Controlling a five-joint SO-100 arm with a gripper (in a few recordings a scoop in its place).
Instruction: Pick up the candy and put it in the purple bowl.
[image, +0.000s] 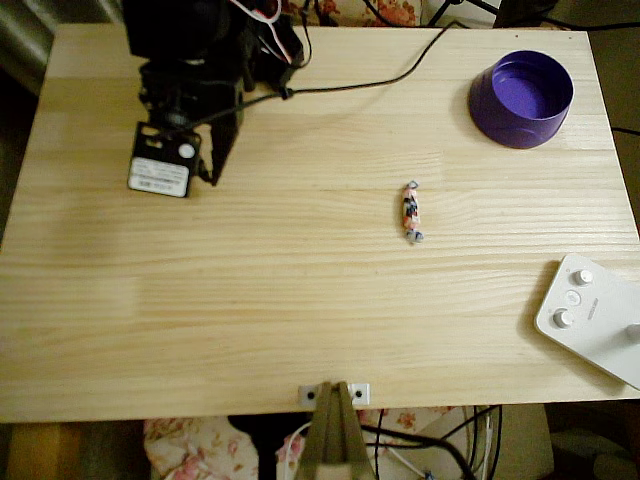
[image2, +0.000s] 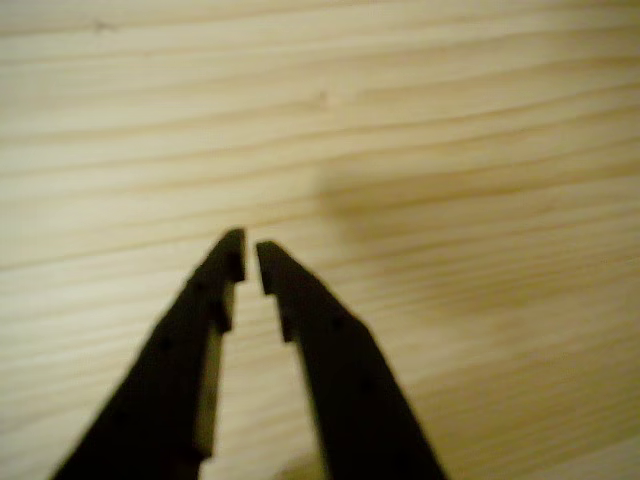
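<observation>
The candy (image: 411, 211), a small white wrapped sweet with red and blue marks and twisted ends, lies alone on the wooden table (image: 300, 300) right of centre. The purple bowl (image: 497, 118) stands empty near the far right corner. My black gripper (image: 212, 172) hangs over the table's far left, well away from both. In the wrist view the gripper (image2: 250, 256) points at bare wood, its two dark fingers (image2: 180, 350) almost meeting at the tips, shut with nothing between them.
A white device with knobs (image: 590, 315) sits at the near right edge. A black cable (image: 370, 82) runs across the back of the table from the arm. A metal bracket (image: 335, 393) is fixed at the front edge.
</observation>
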